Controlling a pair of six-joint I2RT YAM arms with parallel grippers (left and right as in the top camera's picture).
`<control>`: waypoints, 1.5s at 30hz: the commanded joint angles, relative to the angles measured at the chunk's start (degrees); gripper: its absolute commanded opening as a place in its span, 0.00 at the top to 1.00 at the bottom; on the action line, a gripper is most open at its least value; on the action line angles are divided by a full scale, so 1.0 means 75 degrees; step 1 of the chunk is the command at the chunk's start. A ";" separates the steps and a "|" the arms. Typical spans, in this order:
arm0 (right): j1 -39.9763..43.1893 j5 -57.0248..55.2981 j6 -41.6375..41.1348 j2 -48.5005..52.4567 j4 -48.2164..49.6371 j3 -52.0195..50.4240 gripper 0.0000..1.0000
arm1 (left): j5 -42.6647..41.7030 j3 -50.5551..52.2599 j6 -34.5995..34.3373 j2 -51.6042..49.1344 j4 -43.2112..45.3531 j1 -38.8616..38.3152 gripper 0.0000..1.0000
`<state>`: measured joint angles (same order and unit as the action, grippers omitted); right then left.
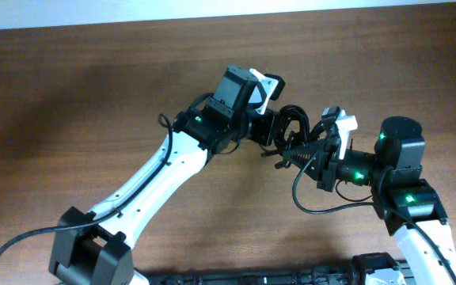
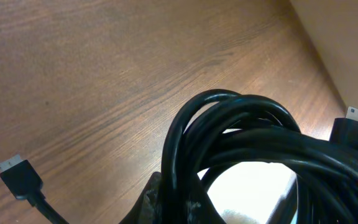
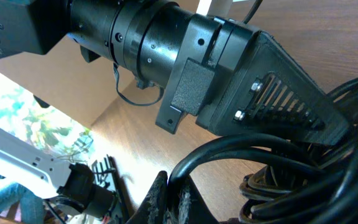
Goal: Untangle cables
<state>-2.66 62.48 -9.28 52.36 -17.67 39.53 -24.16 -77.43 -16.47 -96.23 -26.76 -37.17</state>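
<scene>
The left arm (image 1: 157, 170) reaches from the near left corner of the table (image 1: 70, 87) toward the middle; the left gripper (image 1: 279, 127) sits at its far end, its jaws drawn together and clamped on the cables (image 1: 293, 119). In the left wrist view the dark fingertips (image 2: 166, 208) show at the bottom edge; the black cords rise straight out of them and arch in several loops above and to the right of the gripper; the wood shows behind the loops, and whether the bundle touches it cannot be told. Off to the left of this gripper one plug (image 2: 18, 177) with a metal tip lies at the end of its cord, well apart from the bundle; off to the right a second plug (image 2: 352, 127), also metal-tipped, sits against the outer strands.

In the overhead view the knotted bundle lies just right of the left gripper, between the two grippers and touching both; the right gripper (image 1: 305, 154) faces the left one from the other side, close to it, its jaws closed as well. In the right wrist view its two fingers (image 3: 159, 199) stand pressed close at the bottom edge; a black cord comes up from between them and curves off to the right into the bundle, so this gripper too is clamped on the cables; the body of the left gripper fills the space just above those fingers. The right arm (image 1: 406, 198) runs back to the near right edge of the table.
</scene>
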 commanded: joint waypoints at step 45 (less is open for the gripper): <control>0.0023 -0.2229 -0.1291 -0.0082 -0.0711 0.0189 0.16 | 0.3142 -0.0105 0.0044 0.1571 -0.0379 0.0230 1.00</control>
<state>-2.59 48.42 -19.27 52.34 -22.70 39.86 -2.02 -77.58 -9.47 -87.59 -29.82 -36.97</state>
